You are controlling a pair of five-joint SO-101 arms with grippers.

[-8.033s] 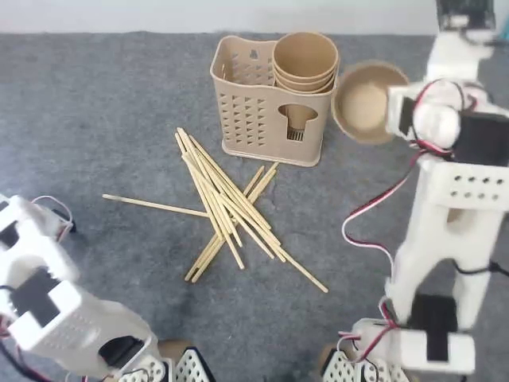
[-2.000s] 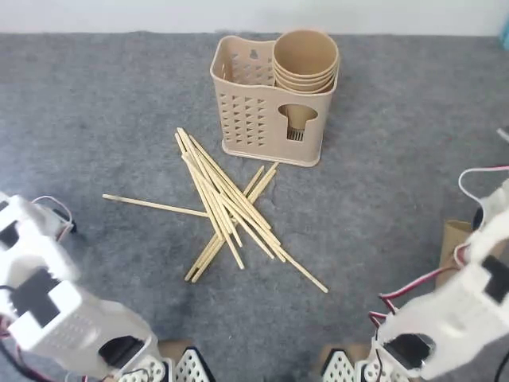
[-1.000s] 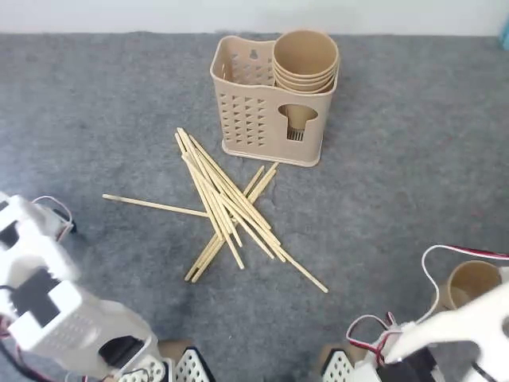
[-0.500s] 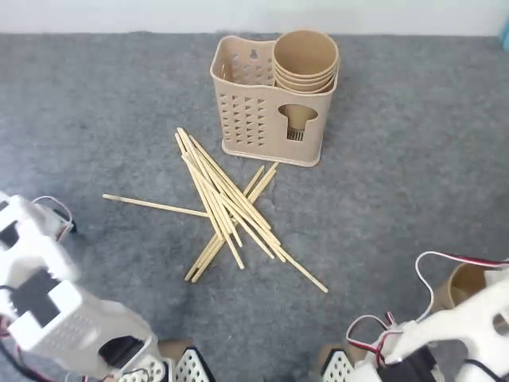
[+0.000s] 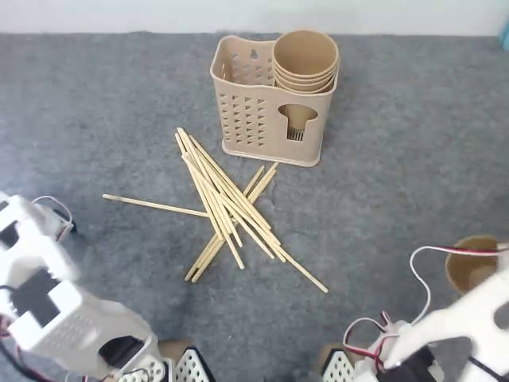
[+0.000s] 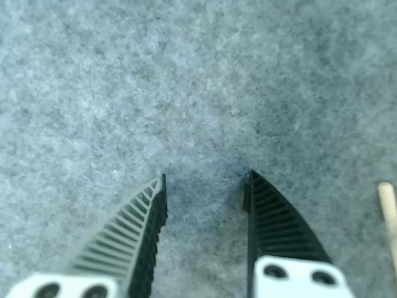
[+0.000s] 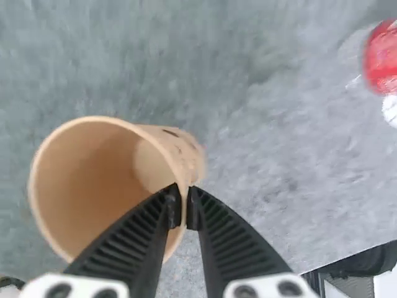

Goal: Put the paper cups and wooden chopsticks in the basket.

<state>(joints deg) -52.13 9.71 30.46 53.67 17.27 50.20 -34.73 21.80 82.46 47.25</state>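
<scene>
Rim of smooth paper cup [image 7: 93, 180] pinched by right end effector [image 7: 182, 202] near felted table [image 7: 298, 155] edge; left end effector [image 6: 205, 186] parted, empty.

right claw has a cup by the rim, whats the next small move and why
Probably carry the paper cup up and toward the basket. The right claw is shut on its rim, far from the basket, where other cups already sit stacked.
</scene>
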